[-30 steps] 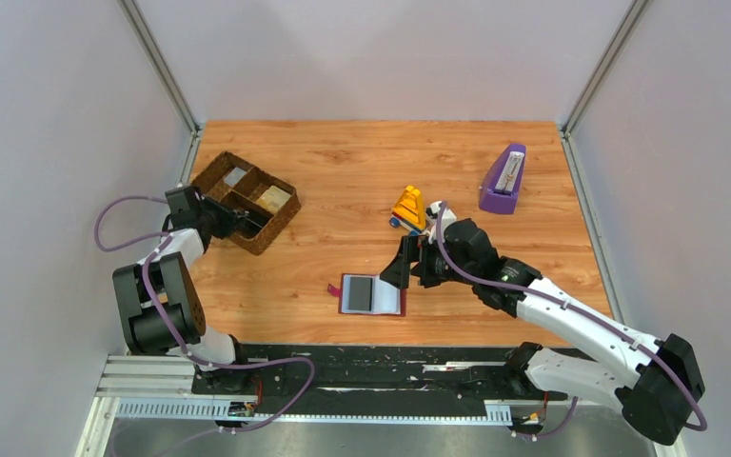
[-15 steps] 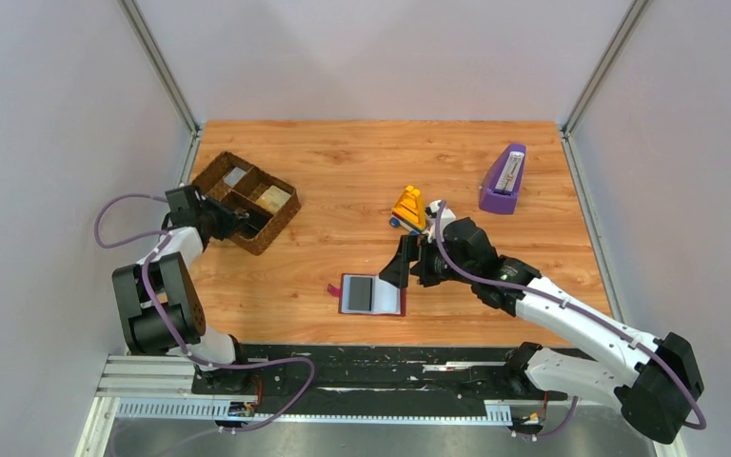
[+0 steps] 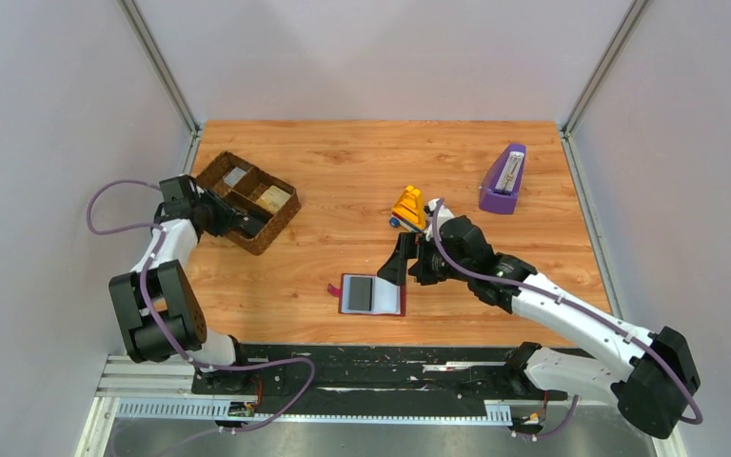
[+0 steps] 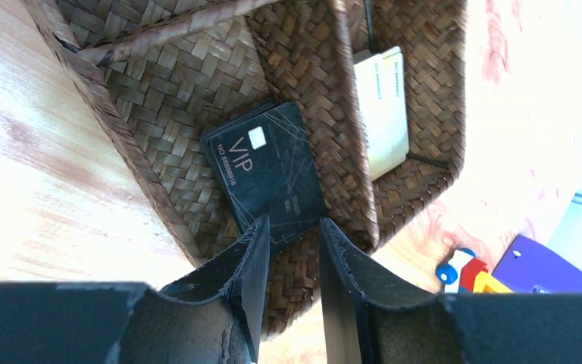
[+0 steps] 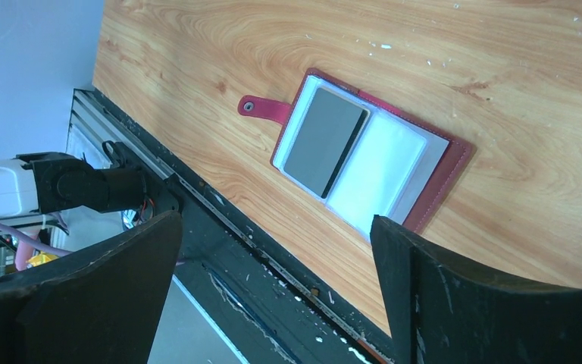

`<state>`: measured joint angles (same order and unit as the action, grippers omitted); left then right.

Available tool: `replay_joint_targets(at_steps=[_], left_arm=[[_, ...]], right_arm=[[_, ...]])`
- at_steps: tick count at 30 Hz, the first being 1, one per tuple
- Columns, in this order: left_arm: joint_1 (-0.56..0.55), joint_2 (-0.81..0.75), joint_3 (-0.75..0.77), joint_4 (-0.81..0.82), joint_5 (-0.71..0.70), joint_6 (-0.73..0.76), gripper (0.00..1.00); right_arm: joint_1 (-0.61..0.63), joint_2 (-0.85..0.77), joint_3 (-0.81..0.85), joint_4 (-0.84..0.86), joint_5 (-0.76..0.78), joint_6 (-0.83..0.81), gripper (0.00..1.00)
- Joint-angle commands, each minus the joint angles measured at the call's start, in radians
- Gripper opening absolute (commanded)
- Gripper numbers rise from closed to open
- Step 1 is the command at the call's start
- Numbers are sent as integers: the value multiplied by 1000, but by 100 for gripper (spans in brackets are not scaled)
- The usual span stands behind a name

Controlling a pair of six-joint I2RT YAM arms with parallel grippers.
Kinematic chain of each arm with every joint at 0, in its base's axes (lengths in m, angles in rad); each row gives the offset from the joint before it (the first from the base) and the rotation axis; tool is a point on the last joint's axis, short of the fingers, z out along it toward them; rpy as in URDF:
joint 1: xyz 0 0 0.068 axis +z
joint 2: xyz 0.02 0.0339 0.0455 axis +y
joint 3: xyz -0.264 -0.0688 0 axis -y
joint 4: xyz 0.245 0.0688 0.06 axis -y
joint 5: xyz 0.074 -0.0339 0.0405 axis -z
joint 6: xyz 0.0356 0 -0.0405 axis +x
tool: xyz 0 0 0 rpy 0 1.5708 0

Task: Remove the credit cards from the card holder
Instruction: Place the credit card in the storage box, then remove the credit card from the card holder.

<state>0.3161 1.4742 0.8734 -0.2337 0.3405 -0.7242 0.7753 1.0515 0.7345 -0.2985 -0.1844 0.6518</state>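
Leftward and back goes the left arm since a second ago; its gripper (image 4: 292,227) now stands slightly parted and empty over a black VIP card (image 4: 269,171) lying in the wicker basket (image 4: 121,129). A cream card (image 4: 383,106) lies in the neighbouring compartment. The right gripper (image 5: 276,227) hangs wide open, holding nothing, above the opened card holder (image 3: 373,295) on the bench (image 3: 343,162), with a yellow toy (image 3: 407,207) just behind.

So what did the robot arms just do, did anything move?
The left pincer opened wider and drew back a little to the left, leaving the black card lying in the basket. The right pincer stayed wide open near the card holder, which stayed open on the table.
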Motion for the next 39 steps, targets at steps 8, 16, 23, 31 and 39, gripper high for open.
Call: replay_joint_targets(at_steps=[8, 16, 23, 31, 39], left_arm=[[-44, -171, 81, -220, 108, 207, 39], [-347, -261, 26, -249, 157, 225, 37], [-544, -321, -121, -106, 246, 139, 30], [-751, -218, -280, 129, 246, 37, 25], [-779, -119, -333, 227, 231, 47, 19]], right_arm=[[0, 54, 35, 18, -4, 137, 87], [25, 122, 2, 97, -8, 179, 52], [43, 202, -4, 164, -2, 208, 36], [50, 340, 19, 207, 5, 203, 33], [52, 468, 55, 249, -27, 194, 29]])
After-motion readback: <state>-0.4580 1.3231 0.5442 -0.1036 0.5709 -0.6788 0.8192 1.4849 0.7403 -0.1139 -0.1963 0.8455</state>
